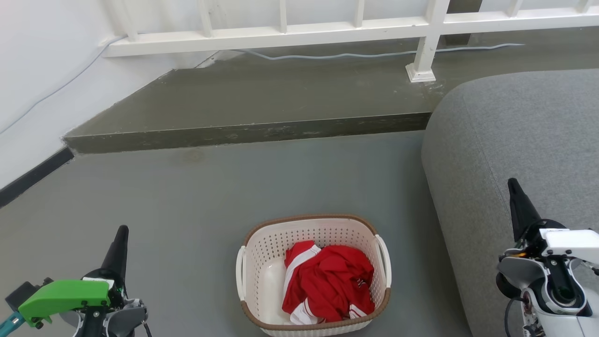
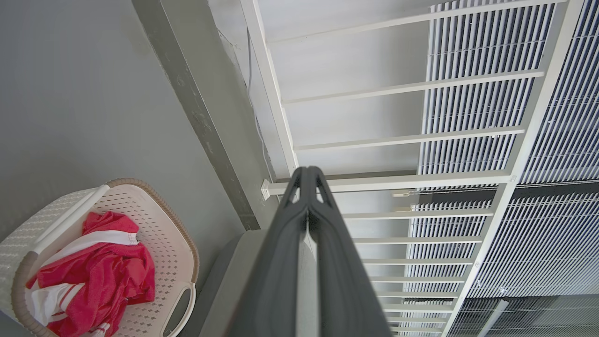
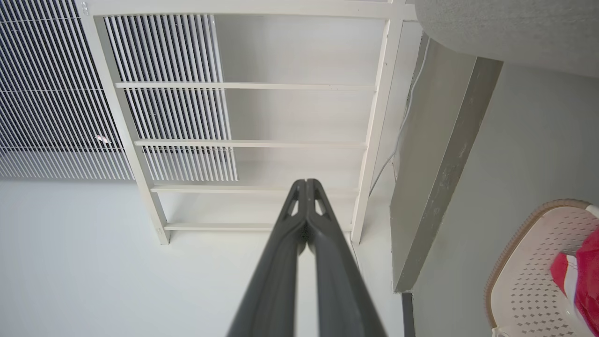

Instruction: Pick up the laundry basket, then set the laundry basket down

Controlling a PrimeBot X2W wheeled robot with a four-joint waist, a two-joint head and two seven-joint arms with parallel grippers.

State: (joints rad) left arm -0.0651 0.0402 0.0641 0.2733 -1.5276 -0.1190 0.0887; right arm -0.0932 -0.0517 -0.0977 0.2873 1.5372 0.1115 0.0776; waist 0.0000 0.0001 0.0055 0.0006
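**Laundry basket (image 1: 276, 248) sits on the floor, both grippers clear of it**

The basket stands upright on the grey floor (image 1: 196, 201), its brown woven-look rim level and its perforated cream walls in plain sight. Inside it lies a crumpled red garment (image 1: 330, 281) with white stripes, heaped toward the basket's right half, while the left part of the bottom is bare. One white handle (image 1: 240, 274) runs along the basket's left side and another (image 1: 384, 262) along its right side.

Out to the basket's left, well apart from it, the left gripper (image 1: 122, 230) points upward beside a bright green bracket (image 1: 63, 295) on its wrist. The left wrist view shows its two dark fingers pressed together tip to tip. Out to the basket's right, also well apart, the right gripper (image 1: 513, 183) points upward, and its own wrist view shows the same – fingers closed flat against each other. Neither gripper touches the basket.

Near the basket's right side rises the rounded end of a grey upholstered sofa (image 1: 514, 126), with the right gripper seen against it in the head view.

Beyond the basket the floor runs to a low raised step (image 1: 252, 110) of darker grey. Farther still, a white railing (image 1: 281, 35) stands on that step, and a pale cable (image 1: 355, 55) trails along the step under it. A white wall (image 1: 42, 70) closes the far left – a black skirting strip (image 1: 32, 175) marks its foot.
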